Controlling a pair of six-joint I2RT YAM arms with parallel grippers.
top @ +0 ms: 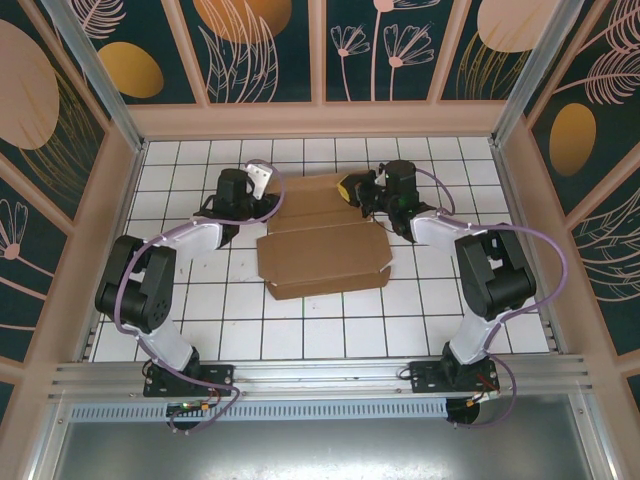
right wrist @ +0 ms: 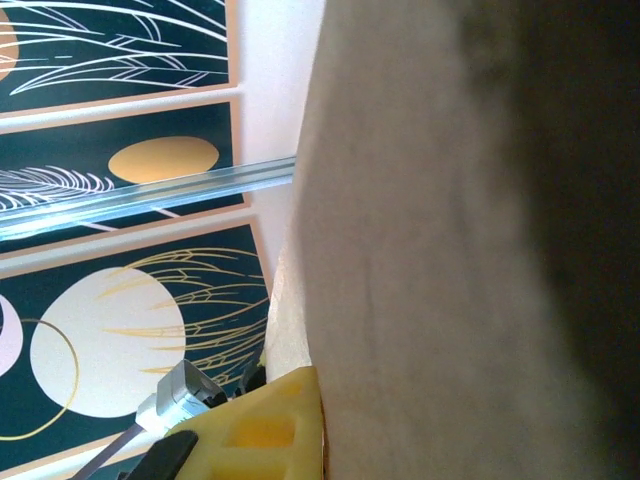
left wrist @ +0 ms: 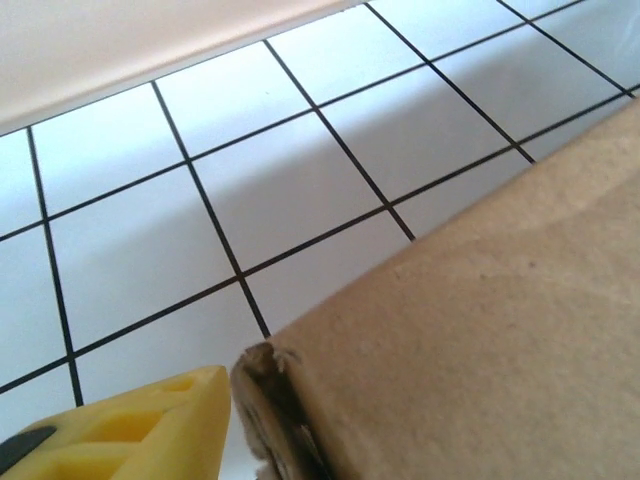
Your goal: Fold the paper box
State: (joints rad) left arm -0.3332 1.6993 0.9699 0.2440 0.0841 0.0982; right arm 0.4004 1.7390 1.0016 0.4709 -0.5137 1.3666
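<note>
The box (top: 325, 245) lies in the middle of the table (top: 200, 300), its back flap the step in hand; right gripper (top: 362, 192) is pinched shut on that flap, it seems; left gripper (top: 262, 192) sits at the far-left corner, how wide I cannot tell; next, both should swing the flap forward.

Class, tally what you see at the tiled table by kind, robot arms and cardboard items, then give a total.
robot arms: 2 (left arm, right arm)
paper box: 1
total: 3
</note>
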